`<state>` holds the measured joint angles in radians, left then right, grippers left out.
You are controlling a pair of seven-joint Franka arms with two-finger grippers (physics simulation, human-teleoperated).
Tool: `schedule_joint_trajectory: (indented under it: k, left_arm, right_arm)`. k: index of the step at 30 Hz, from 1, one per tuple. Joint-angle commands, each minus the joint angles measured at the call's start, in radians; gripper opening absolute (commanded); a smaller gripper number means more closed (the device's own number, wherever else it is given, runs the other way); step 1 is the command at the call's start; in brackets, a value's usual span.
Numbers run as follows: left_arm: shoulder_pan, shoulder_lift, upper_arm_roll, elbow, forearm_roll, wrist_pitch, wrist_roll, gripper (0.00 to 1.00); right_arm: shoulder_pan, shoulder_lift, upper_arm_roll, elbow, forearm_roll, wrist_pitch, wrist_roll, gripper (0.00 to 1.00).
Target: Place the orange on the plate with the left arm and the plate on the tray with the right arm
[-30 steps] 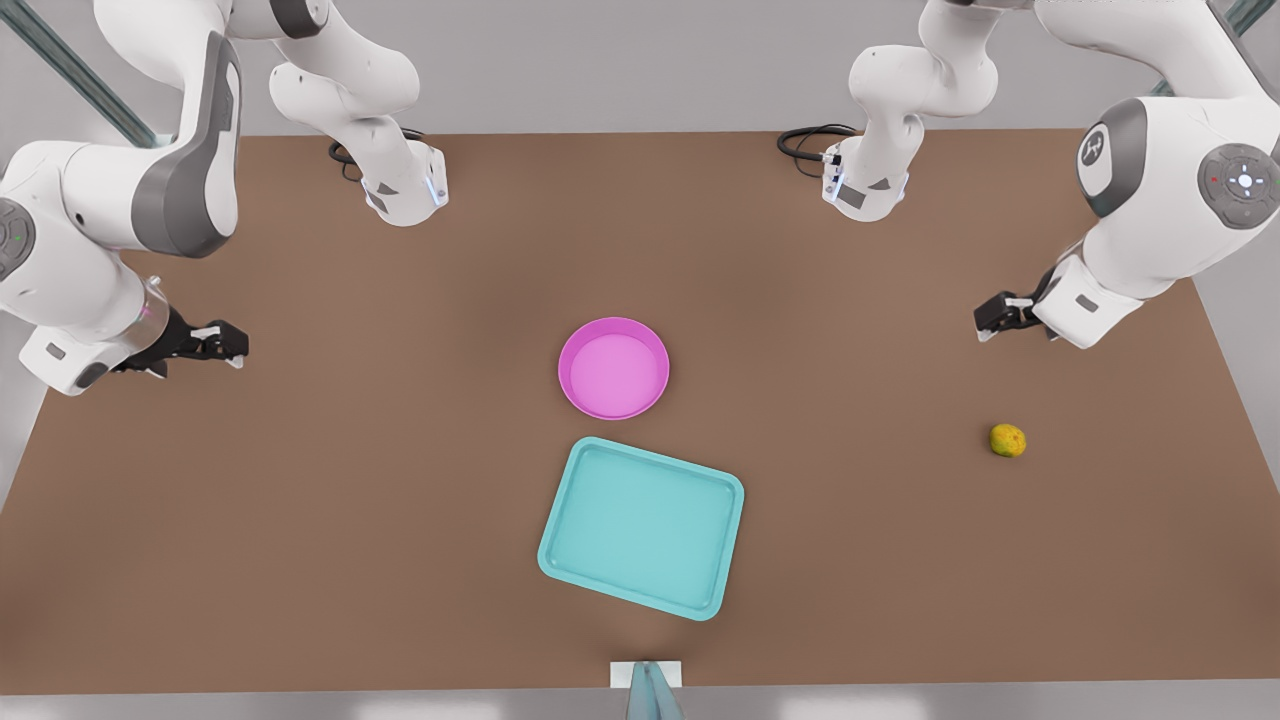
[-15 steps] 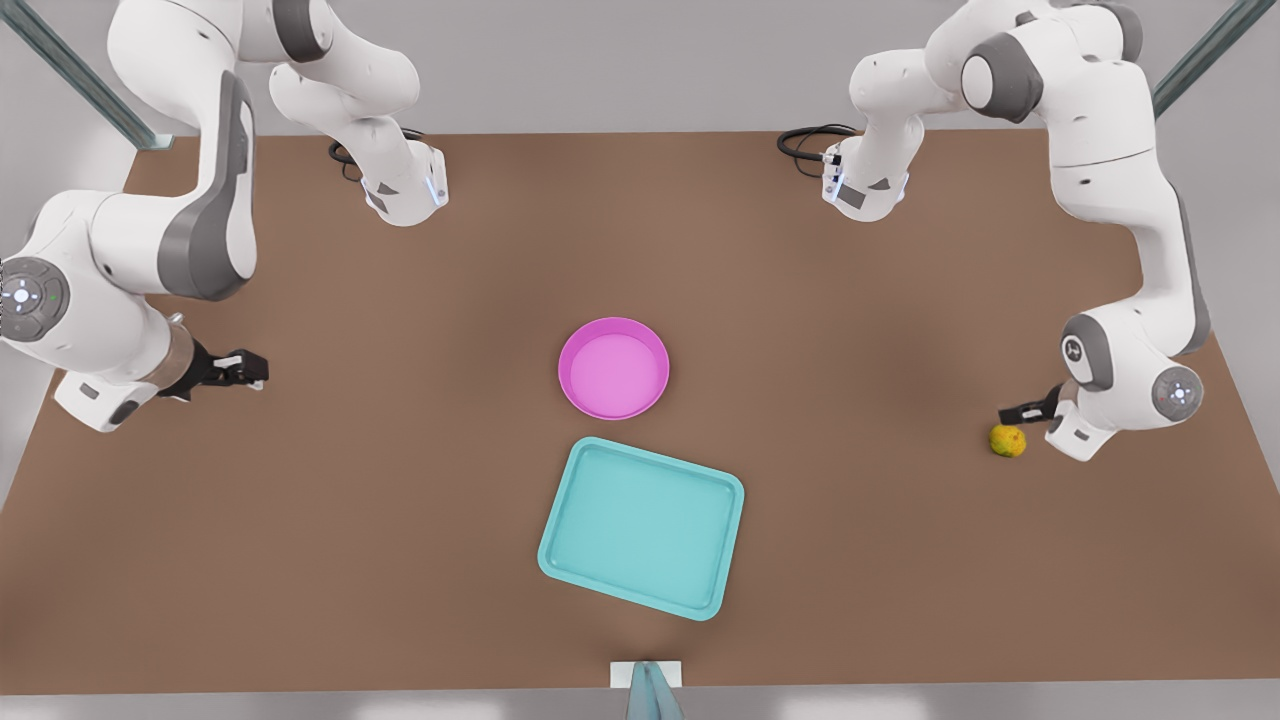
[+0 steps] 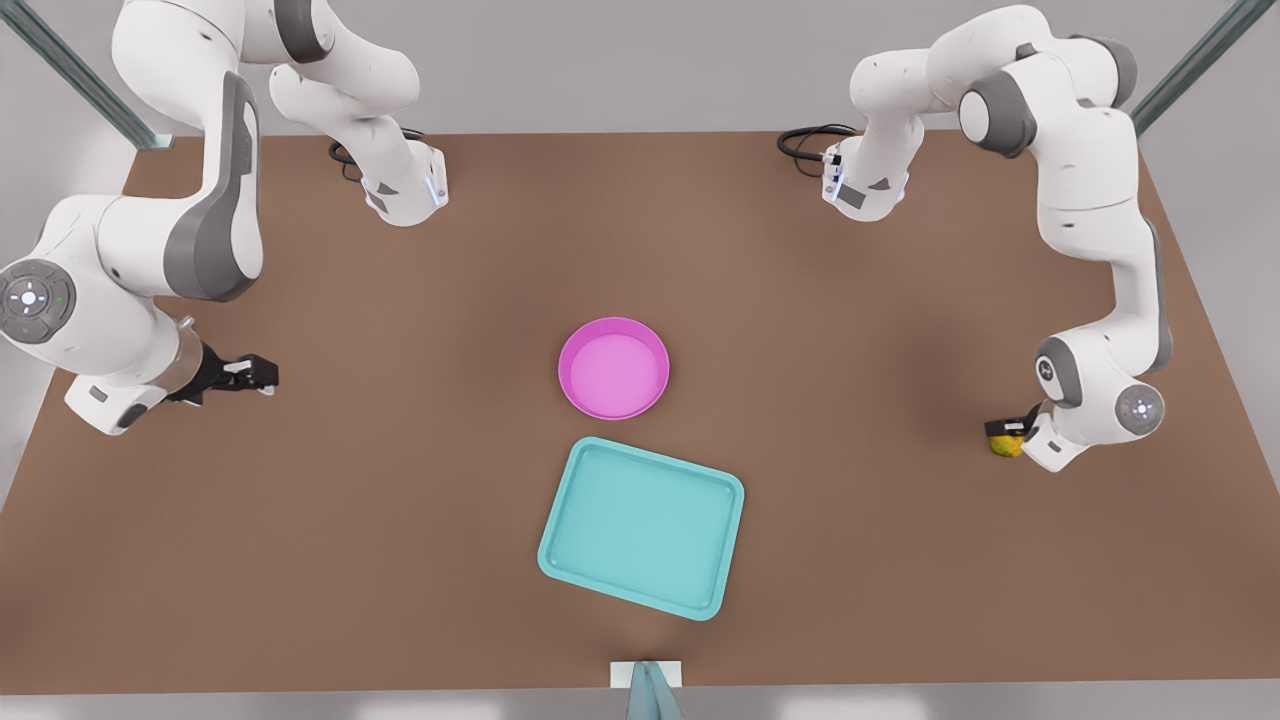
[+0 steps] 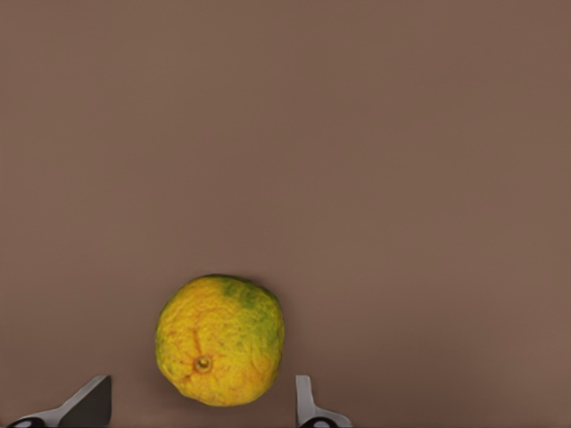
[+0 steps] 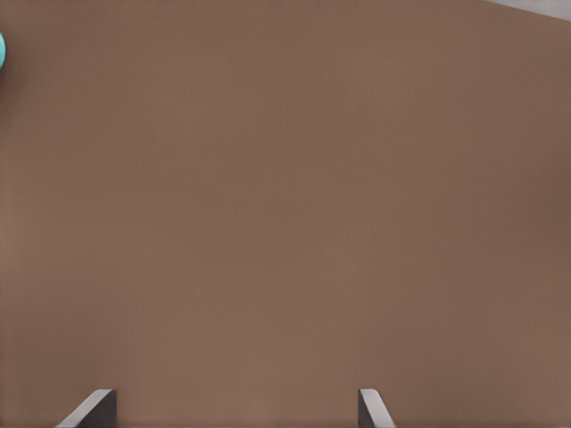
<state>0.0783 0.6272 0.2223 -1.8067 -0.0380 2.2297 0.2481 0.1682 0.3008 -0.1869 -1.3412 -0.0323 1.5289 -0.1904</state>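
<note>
straddling the orange [image 4: 220, 340] near the table's [image 3: 400, 560] edge at the front view's right, the left gripper [image 4: 201, 406] is spread open, fruit between its fingertips, ungripped. the right gripper [image 3: 252, 375] waits open near the opposite edge, well apart from the plate [image 3: 613, 367] beside the tray [image 3: 641, 526] mid-table.

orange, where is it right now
The orange sits on the table at the front view's far right, between the open left gripper's fingers, well away from the plate.

A rough, dimpled skin covered the orange [image 4: 220, 341]; the plate [image 3: 613, 367] and tray [image 3: 641, 527] looked smooth, plastic-like; the brown table [image 3: 400, 520] was matt.
</note>
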Motion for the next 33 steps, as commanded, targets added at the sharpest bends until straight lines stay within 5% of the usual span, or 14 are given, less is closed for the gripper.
schedule_joint_trajectory:
  k: [1,22,24,27,33]
  left_arm:
    - [0.003,0.008,0.000,0.001,0.001,0.033,0.097,1.00]
    - [0.012,0.065,0.000,0.007,-0.002,0.079,0.092,1.00]
    - [0.012,0.068,0.000,0.007,-0.014,0.079,0.092,0.94]
    - [0.012,0.066,0.000,0.007,-0.014,0.077,0.091,0.68]
    - [0.012,0.059,-0.001,0.007,-0.014,0.073,0.073,0.58]
  right_arm:
    - [0.001,0.001,0.000,0.002,0.002,0.002,0.026,1.00]
    - [0.001,0.008,0.000,0.000,0.015,0.011,0.026,1.00]
    - [0.001,0.008,0.000,0.000,0.015,0.011,0.026,1.00]
    - [0.001,0.009,0.000,0.000,0.017,0.011,0.026,1.00]
    - [0.001,0.009,0.000,0.000,0.017,0.013,0.026,1.00]
